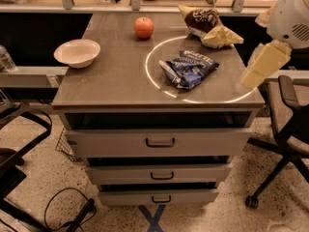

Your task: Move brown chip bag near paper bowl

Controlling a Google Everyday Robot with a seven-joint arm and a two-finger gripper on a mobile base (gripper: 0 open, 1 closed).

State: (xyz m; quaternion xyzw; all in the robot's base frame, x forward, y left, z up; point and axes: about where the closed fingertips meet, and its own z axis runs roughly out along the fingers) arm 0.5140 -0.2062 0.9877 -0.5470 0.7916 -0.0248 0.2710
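Note:
The brown chip bag (204, 20) lies crinkled at the table's far right corner, with a tan-yellow end pointing toward the front right. The paper bowl (77, 52) sits empty near the table's left edge. My arm comes in from the right edge of the view, and its cream gripper (263, 65) hangs over the table's right edge. The gripper is to the right of and nearer than the brown chip bag, not touching it.
An orange-red apple (144, 27) stands at the far middle of the grey table (111, 81). A blue chip bag (188, 68) lies inside a bright ring of light at centre right. Drawers are below, with office chairs (285, 129) on both sides.

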